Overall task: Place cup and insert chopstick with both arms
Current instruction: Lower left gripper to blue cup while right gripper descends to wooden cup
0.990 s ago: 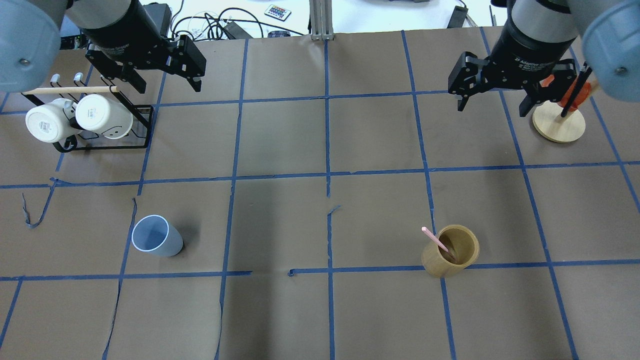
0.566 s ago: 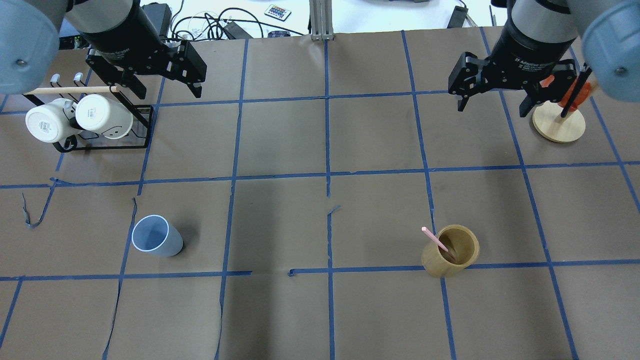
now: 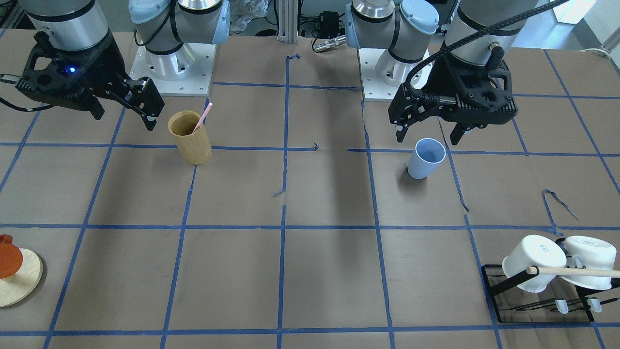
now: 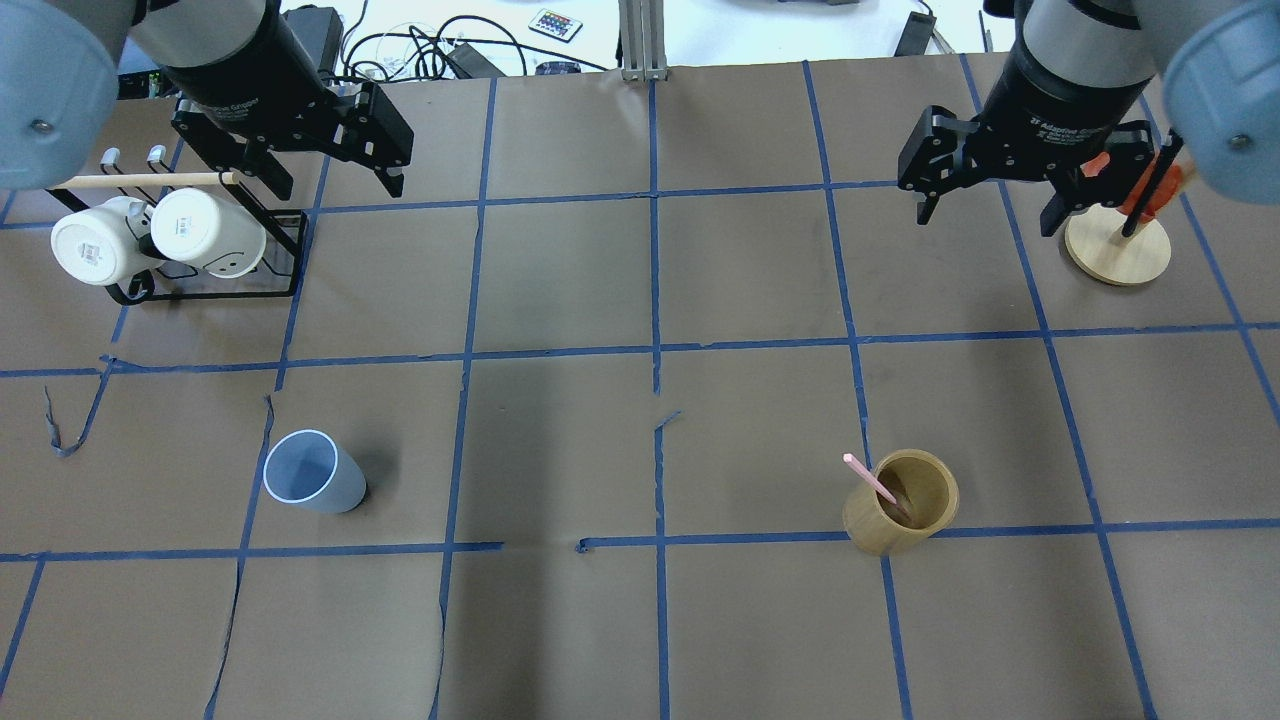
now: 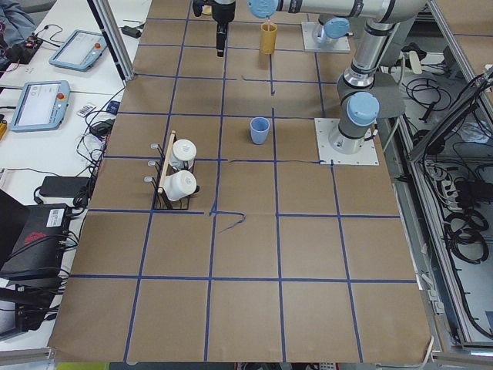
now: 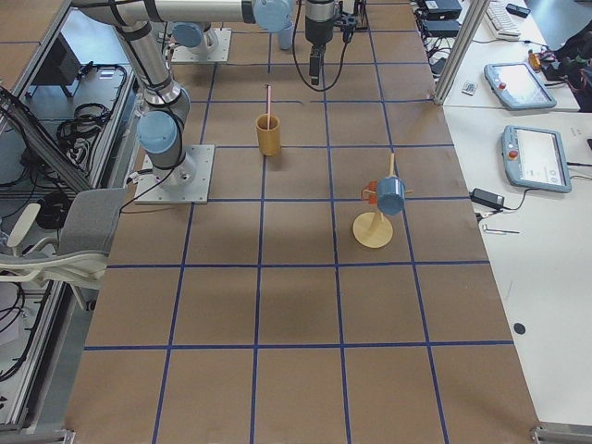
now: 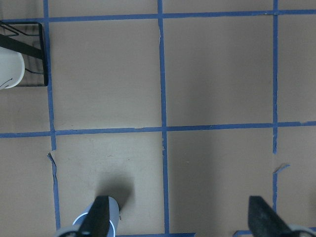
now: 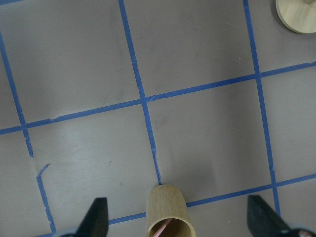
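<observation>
Blue cup (image 4: 314, 472): smooth, tapered tumbler with a pale rim, upright and mouth-up on the left half of the table, on the near side by the robot; touched by neither gripper.
Chopstick (image 4: 872, 482): slim pink stick, leaning inside the bamboo holder, upper end poking out over the rim toward the left.
Bamboo holder (image 4: 900, 503): thick-walled tan cylinder with a woody grain, upright on the right half of the table, set on a tape line, well apart from the blue cup.
Left gripper (image 4: 337, 182): black, two fingers spread wide apart with nothing between them, raised over the far left, just beside the mug rack.
Right gripper (image 4: 985, 215): black, fingers likewise wide apart and bare, raised over the far right, near the round stand.
Mug rack (image 4: 290, 260): black wire frame at far left, topped by a pale wooden dowel (image 4: 140, 181); two glossy white mugs (image 4: 205, 232) lying tilted in it.
Round stand (image 4: 1117, 250): flat pale-wood disc with a pale wooden post at far right, carrying an orange piece (image 4: 1140, 195).
Table (image 4: 560, 280): matte brown paper, creased and torn in places, gridded with blue tape.
</observation>
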Tool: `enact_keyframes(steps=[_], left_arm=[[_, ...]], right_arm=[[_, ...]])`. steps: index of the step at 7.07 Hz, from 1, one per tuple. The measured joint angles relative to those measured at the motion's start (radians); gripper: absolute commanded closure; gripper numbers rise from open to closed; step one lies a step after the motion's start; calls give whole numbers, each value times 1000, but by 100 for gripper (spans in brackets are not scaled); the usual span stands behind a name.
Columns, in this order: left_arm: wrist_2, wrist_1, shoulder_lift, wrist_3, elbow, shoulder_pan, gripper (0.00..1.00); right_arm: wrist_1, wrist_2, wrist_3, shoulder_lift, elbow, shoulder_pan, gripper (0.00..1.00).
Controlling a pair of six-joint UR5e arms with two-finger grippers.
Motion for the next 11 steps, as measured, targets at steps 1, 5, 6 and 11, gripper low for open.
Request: enact_keyframes(steps=[1, 5, 6, 11], left_arm=[[0, 0, 0, 0, -1, 0, 0], [13, 1, 27, 186, -54, 64, 0], [14, 7, 54, 260, -125, 105, 0], [14, 233, 59, 467, -513, 423, 0]], right_arm=[[1, -4, -1, 1, 0, 0, 0], [43, -16, 151, 12, 11, -12, 0], [77, -10, 262, 24, 36, -24, 0], [81, 235, 592, 33, 283, -45, 0]])
